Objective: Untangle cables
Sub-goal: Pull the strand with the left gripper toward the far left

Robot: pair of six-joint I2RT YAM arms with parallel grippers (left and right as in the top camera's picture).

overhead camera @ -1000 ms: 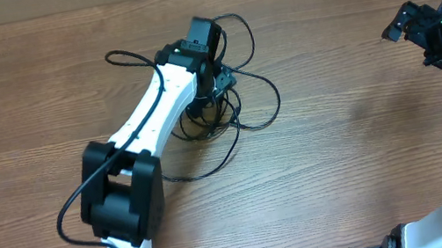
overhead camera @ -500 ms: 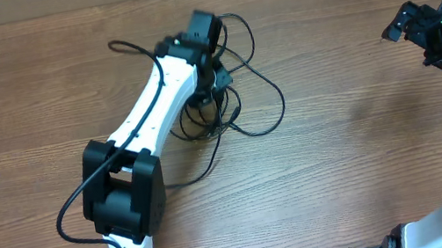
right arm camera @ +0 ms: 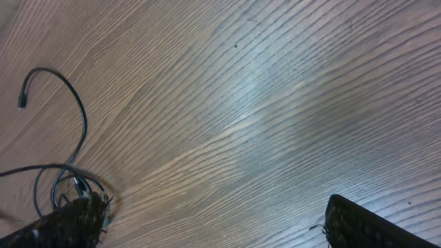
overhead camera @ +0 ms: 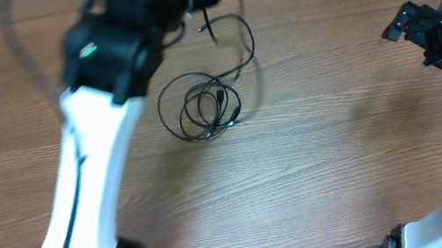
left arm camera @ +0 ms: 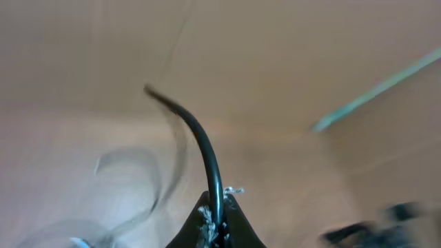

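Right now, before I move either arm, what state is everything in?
Left gripper: jaws shut, high above the table.
Held cable: pinched in the left jaws, lifted.
Other cables: loosely coiled together on the table.
Right gripper: jaws open, empty.

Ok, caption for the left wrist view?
Left gripper pinching one black cable, which arcs upward against a blurred background.

Overhead: bright, even light, faint shadows, heavy motion smear on the left arm point(overhead camera: 97, 152) at upper left. Left wrist: all blur, only the cable point(left arm camera: 209, 151) fairly sharp. Right wrist: pale glare mid-frame on the table point(right arm camera: 256, 89).
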